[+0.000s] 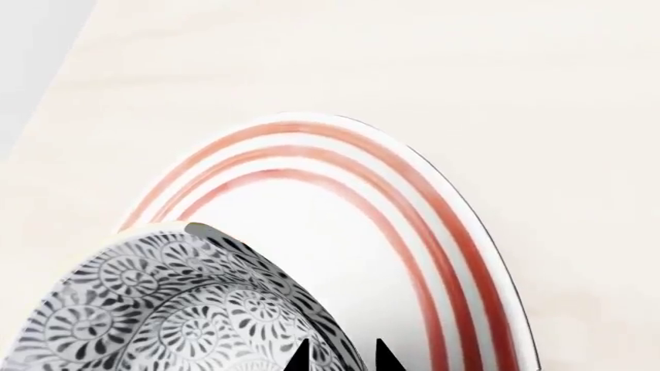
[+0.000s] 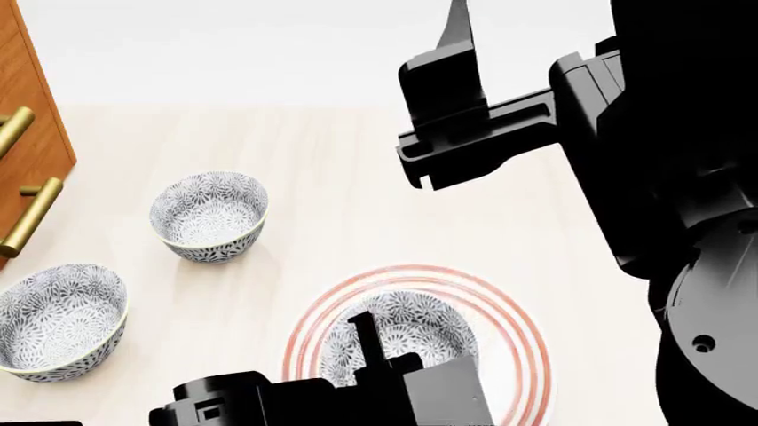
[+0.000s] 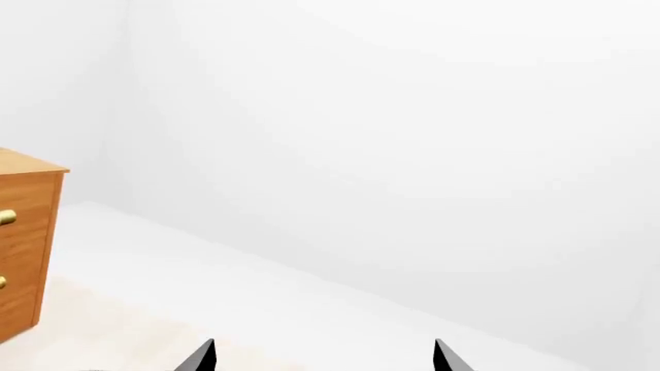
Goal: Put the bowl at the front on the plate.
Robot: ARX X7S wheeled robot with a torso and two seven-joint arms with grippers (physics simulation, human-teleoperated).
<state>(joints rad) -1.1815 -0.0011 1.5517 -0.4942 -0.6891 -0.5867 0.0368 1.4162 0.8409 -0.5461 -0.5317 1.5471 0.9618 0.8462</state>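
The bowl, white with a dense grey-blue floral pattern, sits inside the red rings of the large white plate near the table's front edge. My left gripper reaches over its near side. In the left wrist view the bowl fills one corner over the plate, and my left gripper has its two dark tips on either side of the bowl's wall, shut on it. Whether the bowl rests on the plate or hangs just above it I cannot tell. My right gripper is raised high and open, holding nothing.
Two look-alike patterned bowls stand on the pale wooden table, one at mid-left and one at the front left. A wooden cabinet with brass handles stands at the left edge, cabinet also in the right wrist view.
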